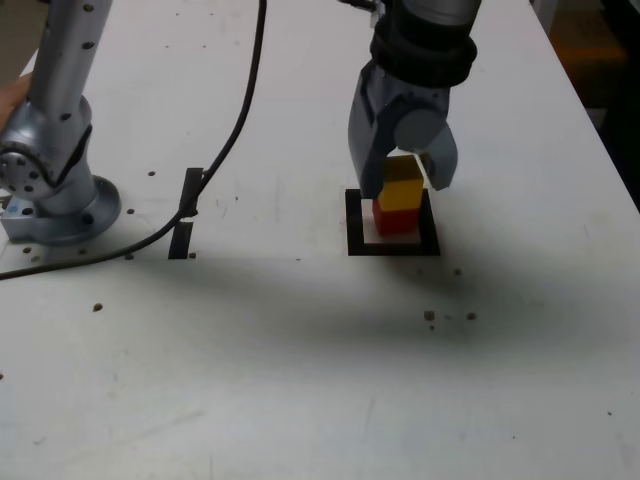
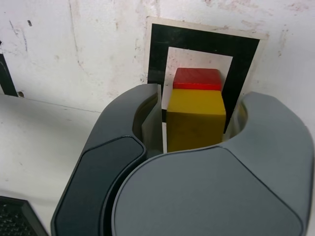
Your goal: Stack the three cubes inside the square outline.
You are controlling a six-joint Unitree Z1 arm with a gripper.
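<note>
A yellow cube [image 1: 401,193] sits on a red cube [image 1: 384,219], and the pair stands inside the square outline [image 1: 355,226] of black tape on the white table. My gripper [image 1: 405,185] hangs straight over the stack with one finger on each side of the yellow cube. In the wrist view the yellow cube [image 2: 196,118] lies between the jaws with a narrow gap on both sides, so the gripper [image 2: 198,109] is open and not touching it. The red cube [image 2: 198,78] shows just beyond it, within the square outline [image 2: 202,40].
The arm's base [image 1: 55,205] stands at the exterior view's left, with a black cable [image 1: 240,110] running across the table from it. Two short black tape strips [image 1: 191,190] lie beside the cable. The table's edge [image 1: 600,120] runs along the exterior view's right.
</note>
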